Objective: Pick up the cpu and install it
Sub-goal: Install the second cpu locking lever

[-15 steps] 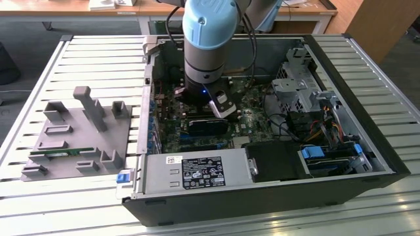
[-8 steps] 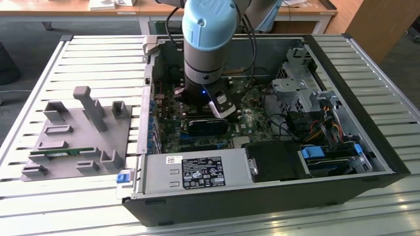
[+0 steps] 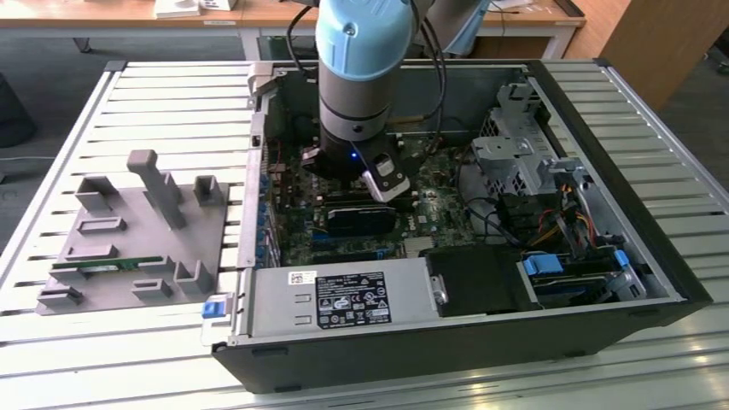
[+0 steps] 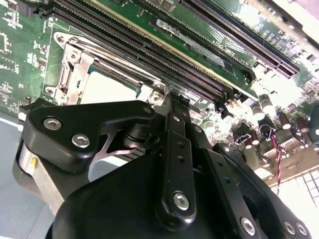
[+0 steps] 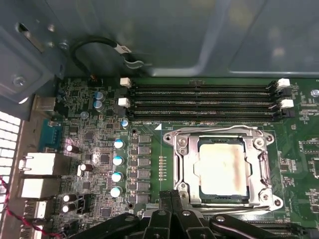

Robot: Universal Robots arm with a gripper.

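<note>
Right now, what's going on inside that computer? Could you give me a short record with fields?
Scene: open computer case on a slatted table
Arm: reaching down into the case over the motherboard
Gripper: beside the socket frame, fingers together, holding nothing visible
cpu: seated in the socket, silver top up
Memory slots: partly filled, next to the socket
Gray fixture tray: at the exterior view's left

Bright daylight; glare whitens the cpu [image 5: 223, 170]

Slatted table [image 3: 171, 94] — computer case [image 3: 479, 342], grey fixture [image 3: 137, 248]
</note>
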